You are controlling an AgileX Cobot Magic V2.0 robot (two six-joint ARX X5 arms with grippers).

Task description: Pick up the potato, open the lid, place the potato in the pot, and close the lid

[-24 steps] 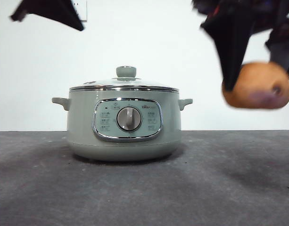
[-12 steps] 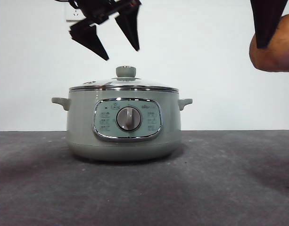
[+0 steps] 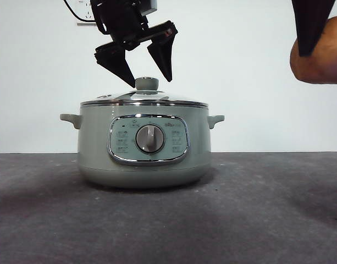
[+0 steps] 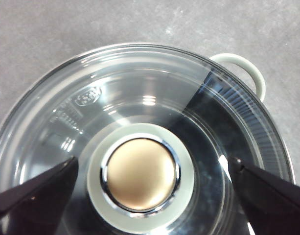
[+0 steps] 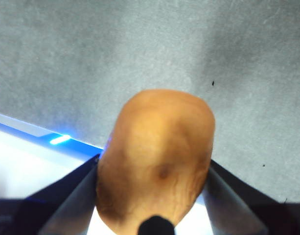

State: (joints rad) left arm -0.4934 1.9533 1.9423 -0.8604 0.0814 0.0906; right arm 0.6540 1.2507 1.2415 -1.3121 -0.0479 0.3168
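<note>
The pale sage-green pot (image 3: 144, 146) stands in the middle of the table with the glass lid (image 3: 144, 100) shut on it. My left gripper (image 3: 148, 76) is open just above the lid's green knob (image 3: 147, 83), one jaw on each side. In the left wrist view the knob (image 4: 140, 175) sits centred between the jaws, over the glass lid (image 4: 115, 103). My right gripper (image 5: 152, 196) is shut on the golden-brown potato (image 5: 157, 156). It holds the potato (image 3: 321, 52) high at the right edge of the front view, well clear of the pot.
The pot has two side handles (image 3: 71, 119) and a chrome-framed front panel with a grey dial (image 3: 150, 138). The table is a dark grey mat (image 3: 168, 220). A white wall stands behind. A white strip with a blue light (image 5: 59, 140) lies below the right gripper.
My left gripper has come in from the upper left and dropped down over the lid's knob. My right gripper has lifted the potato higher and further right, then held still.
</note>
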